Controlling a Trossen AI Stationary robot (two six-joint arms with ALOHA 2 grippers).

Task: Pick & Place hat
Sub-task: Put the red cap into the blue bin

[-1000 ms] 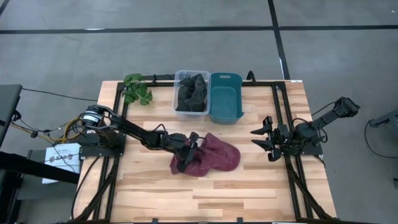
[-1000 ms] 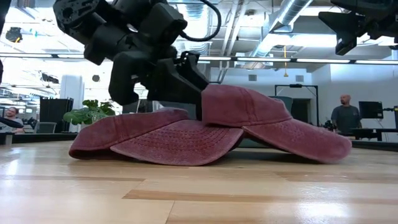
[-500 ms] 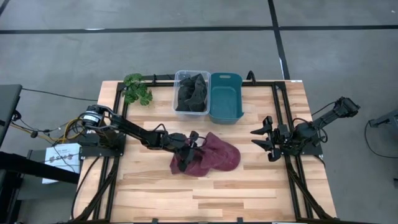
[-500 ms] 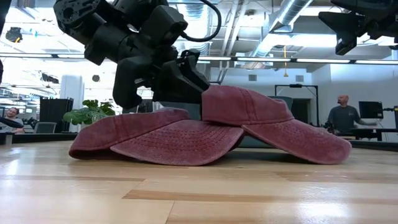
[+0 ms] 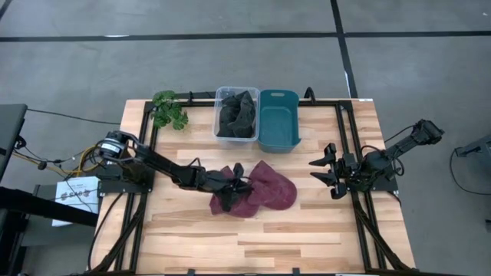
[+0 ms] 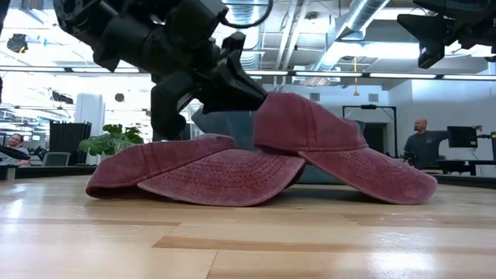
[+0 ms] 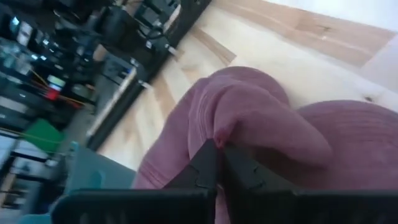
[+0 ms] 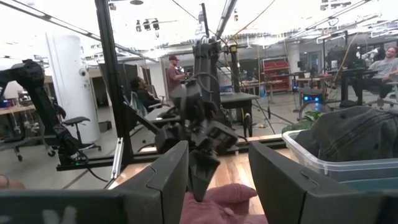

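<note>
Two maroon caps (image 5: 257,193) of faded, washed cotton are seen lying overlapped near the middle of the light wooden desk (image 5: 307,230), their curved, stitched brims resting flat on the planks and one soft crown humped above the other. A fold of the maroon cloth is pinched between the closed jaws of the left gripper (image 5: 239,186), which is stretched low across the desk from its left edge; in the left wrist view the fabric (image 7: 261,124) is shown bunched into a rounded ridge right at the dark fingertips (image 7: 208,165). In the low view the gripper (image 6: 232,81) is seen pressed against the crown of the upper cap (image 6: 310,128).

The right gripper (image 5: 328,171) is held by the desk's right edge, well apart from the caps, with its jaws spread wide and nothing between them.

Along the far edge a clear plastic bin (image 5: 236,113) filled with dark crumpled hats is placed touching a teal plastic bin (image 5: 278,119), and a leafy green plant (image 5: 169,110) is set towards the far left corner.
</note>
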